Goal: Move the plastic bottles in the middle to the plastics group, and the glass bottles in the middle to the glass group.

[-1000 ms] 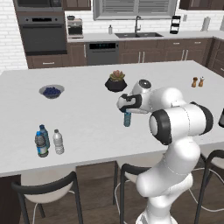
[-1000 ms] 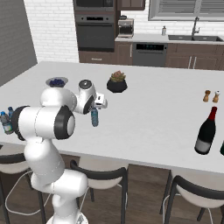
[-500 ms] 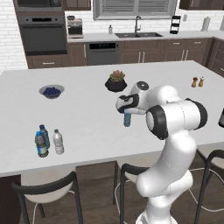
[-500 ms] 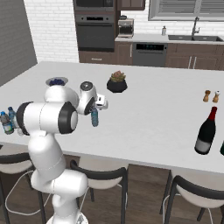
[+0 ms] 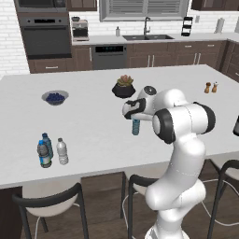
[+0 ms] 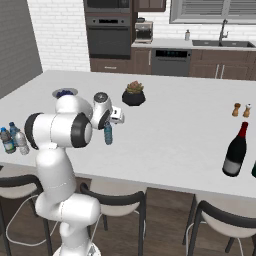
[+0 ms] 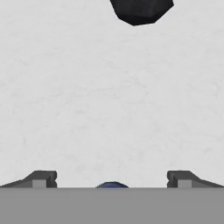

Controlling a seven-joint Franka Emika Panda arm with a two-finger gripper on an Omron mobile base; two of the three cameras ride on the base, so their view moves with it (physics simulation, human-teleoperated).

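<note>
With blue-tinted slim plastic water bottle (image 5: pixel 136 127) seen under hand (image 5: pixel 134 112) mid-bench, grip cannot be judged: fingers (image 7: pixel 40 178) wide in hand view, blue cap between. Step judged: pickup. Next: carry to plastics group (image 5: pixel 45 150) at left edge of white bench (image 5: pixel 93 130).

My arm (image 5: pixel 179 140) is glossy white, built of fat rounded segments with dark grey rings at the joints, widening to a bulbous white base at the bottom. My gripper (image 7: pixel 112 181) ends in two small dark grey fingertips (image 7: pixel 41 178), blocky with sloped outer edges.
</note>
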